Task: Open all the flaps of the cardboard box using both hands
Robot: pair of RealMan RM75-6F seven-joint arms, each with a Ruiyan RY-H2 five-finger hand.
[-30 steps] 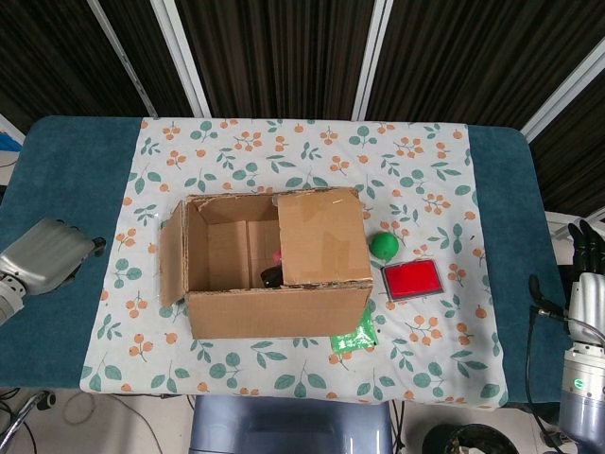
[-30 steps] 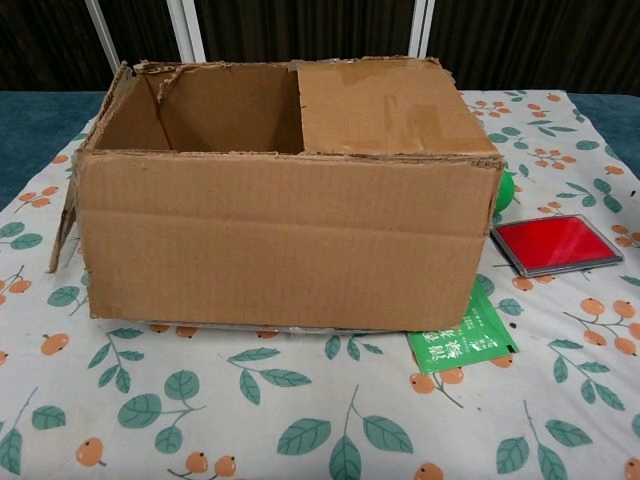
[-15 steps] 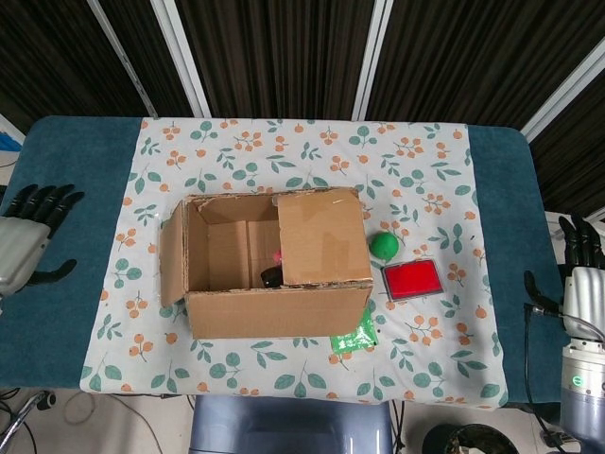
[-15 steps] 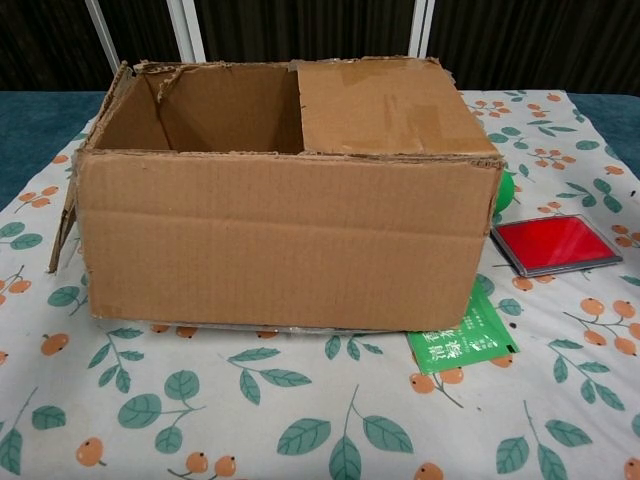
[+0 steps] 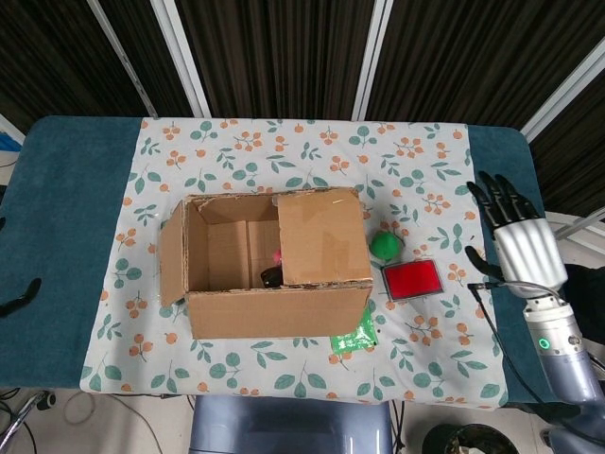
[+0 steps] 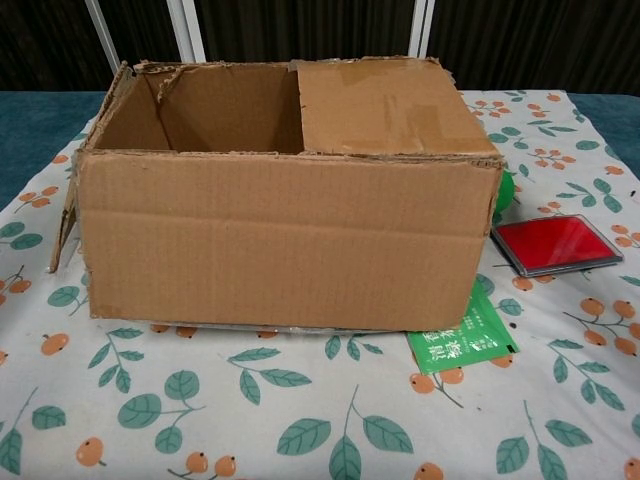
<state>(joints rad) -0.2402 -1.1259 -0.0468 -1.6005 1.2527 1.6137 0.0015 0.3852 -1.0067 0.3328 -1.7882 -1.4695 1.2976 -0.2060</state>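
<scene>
Cardboard box [image 5: 269, 265] well apart from right hand [image 5: 515, 241] — fingers [image 5: 492, 197] seemingly spread.

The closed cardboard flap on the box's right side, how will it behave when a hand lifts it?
The closed brown cardboard flap will probably swing up stiffly along its crease, since it lies flat and unsagging. Its ragged edges hint at soft, worn board that could bend. The open brown cardboard box looks light and might slide.

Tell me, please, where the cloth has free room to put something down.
Free: the cloth behind the box, and the strip left of it. Crowded: right of the box, with the green ball, red case and green packet.
</scene>
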